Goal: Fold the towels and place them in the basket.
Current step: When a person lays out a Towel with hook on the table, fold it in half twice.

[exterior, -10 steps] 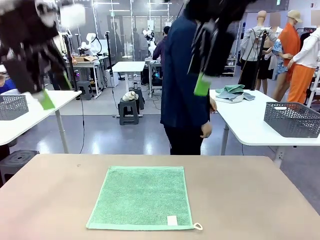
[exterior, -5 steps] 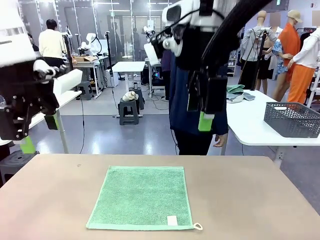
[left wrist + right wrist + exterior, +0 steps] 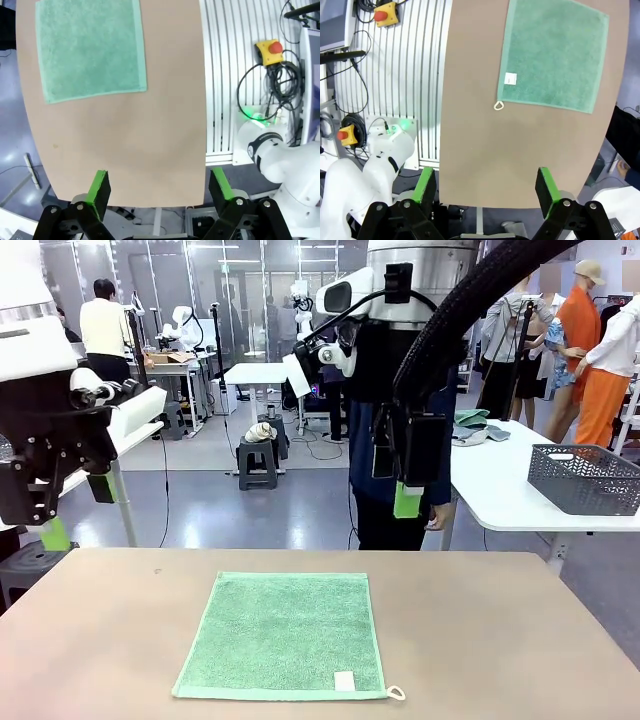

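Towel (image 3: 283, 635) flat below; R gripper (image 3: 395, 480) nearer its far edge than L gripper (image 3: 76, 508); both released, empty

Front view: person in dark blue clothing (image 3: 375, 525) directly behind the right pincer (image 3: 396, 485), mostly covered by it and its arm. Left pincer (image 3: 78, 510): housing clipped by the left picture edge. Dark grey lattice plastic basket (image 3: 585, 478), well to the right of the right pincer, cut by the right edge.

Left wrist view: mid-green terry towel (image 3: 90, 45), far ahead of the pincer, cut by the top edge.

Right wrist view: small white label (image 3: 510, 78) on the towel, print too small to read.
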